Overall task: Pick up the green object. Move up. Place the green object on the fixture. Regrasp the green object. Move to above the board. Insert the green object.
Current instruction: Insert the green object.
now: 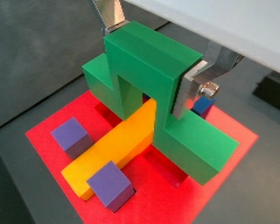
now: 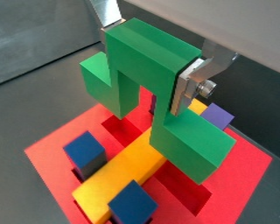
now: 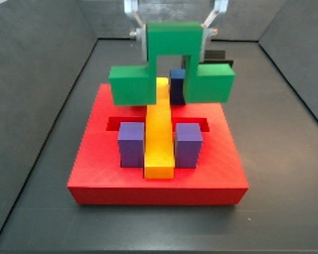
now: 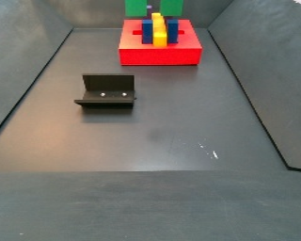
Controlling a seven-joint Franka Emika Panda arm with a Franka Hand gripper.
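1. I see the gripper (image 3: 175,32) over the red board (image 3: 108,179), its fingers (image 1: 189,83) closed on the top bar of the green object (image 3: 175,45).
2. The green object hangs above the yellow bar (image 3: 161,139), its two square ends clear of the board.
3. In a side view the fixture (image 4: 106,91) sits at about 7 o'clock from the board on the worktop (image 4: 153,141), well apart.

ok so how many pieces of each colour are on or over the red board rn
green: 1, the green object held in the gripper over the board
yellow: 1, yellow bar
purple: 2, purple blocks
blue: 2, blue blocks
total: 6
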